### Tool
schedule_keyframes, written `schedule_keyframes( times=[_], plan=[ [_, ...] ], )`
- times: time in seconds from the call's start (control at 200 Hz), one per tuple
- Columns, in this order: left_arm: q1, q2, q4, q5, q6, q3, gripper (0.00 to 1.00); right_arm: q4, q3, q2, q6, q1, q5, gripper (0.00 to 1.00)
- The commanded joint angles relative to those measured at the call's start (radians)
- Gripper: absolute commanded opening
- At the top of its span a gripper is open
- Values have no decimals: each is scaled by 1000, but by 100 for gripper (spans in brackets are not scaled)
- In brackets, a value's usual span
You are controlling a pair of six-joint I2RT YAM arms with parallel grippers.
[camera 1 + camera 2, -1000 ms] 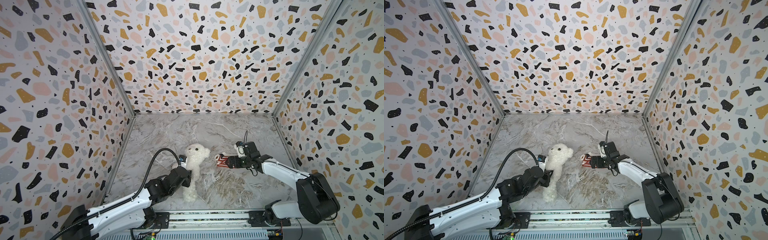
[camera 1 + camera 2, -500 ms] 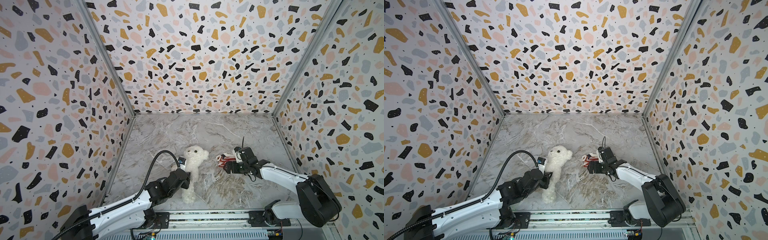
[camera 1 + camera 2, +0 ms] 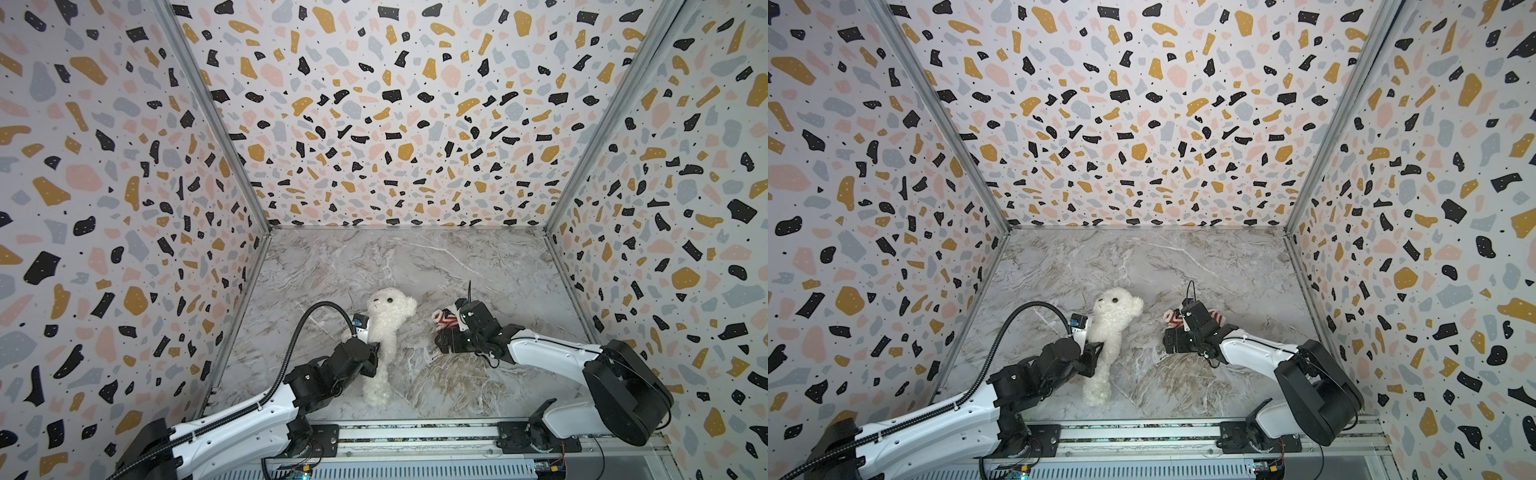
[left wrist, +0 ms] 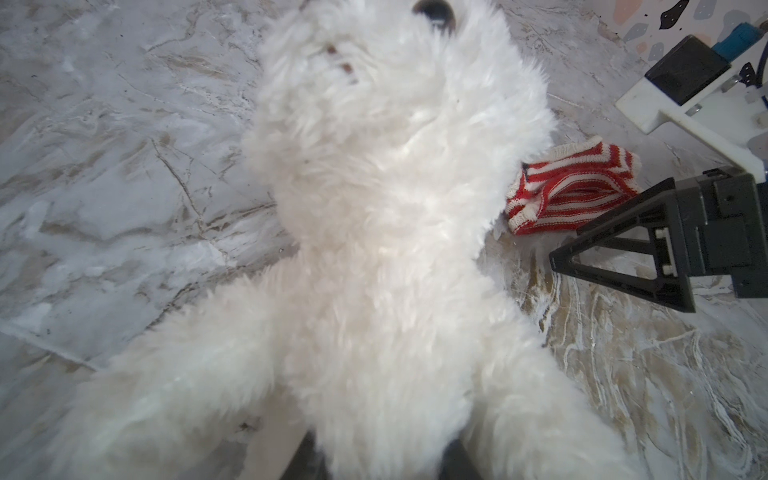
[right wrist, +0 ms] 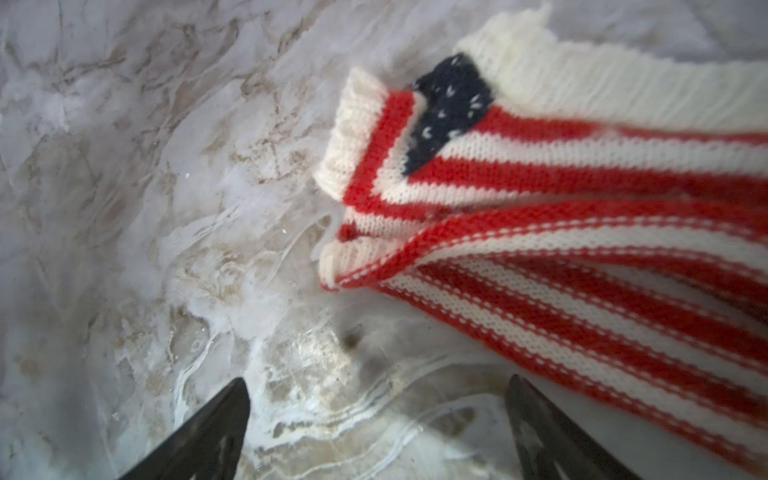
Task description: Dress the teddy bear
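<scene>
Right wrist shows navy patch [image 5: 449, 112] on sweater [image 5: 561, 249], right tool [image 5: 378, 380] released; left tool [image 3: 376, 353] clenches teddy bear [image 3: 388, 328].

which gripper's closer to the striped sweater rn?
Right. The right gripper sits open just beside the striped sweater, not holding it. The left gripper is shut on the teddy bear at its torso, with the bear between it and the sweater.

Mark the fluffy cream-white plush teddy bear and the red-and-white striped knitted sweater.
fluffy cream-white plush teddy bear [image 3: 385, 330]: in a top view, on its chest.
red-and-white striped knitted sweater [image 4: 569, 189]: left wrist view, on its striped middle.
</scene>
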Motion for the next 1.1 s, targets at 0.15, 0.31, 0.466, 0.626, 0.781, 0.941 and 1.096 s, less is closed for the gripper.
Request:
schedule_keyframes(
  times=[0.15, 0.31, 0.466, 0.626, 0.781, 0.941, 1.096],
  plan=[
    [8, 19, 91, 17, -1, -25, 33, -18, 66, -16, -13, -14, 82, 95],
    [9, 44, 109, 32, -6, -28, 35, 5, 62, 17, -23, -33, 63, 95],
    [13, 50, 109, 23, -5, -23, 35, 23, 64, 56, -35, -41, 47, 95],
    [21, 48, 113, 18, -7, -32, 35, 74, 59, 82, -10, -38, -1, 95],
    [44, 13, 124, 27, -14, -66, 34, 147, 77, 137, 39, -16, -54, 95],
    [71, -29, 93, 30, -17, -75, 34, 237, 117, 190, 98, 11, -105, 95],
    [80, -26, 100, 40, -20, -73, 34, 205, 209, 212, 75, 18, -133, 95]
  ],
)
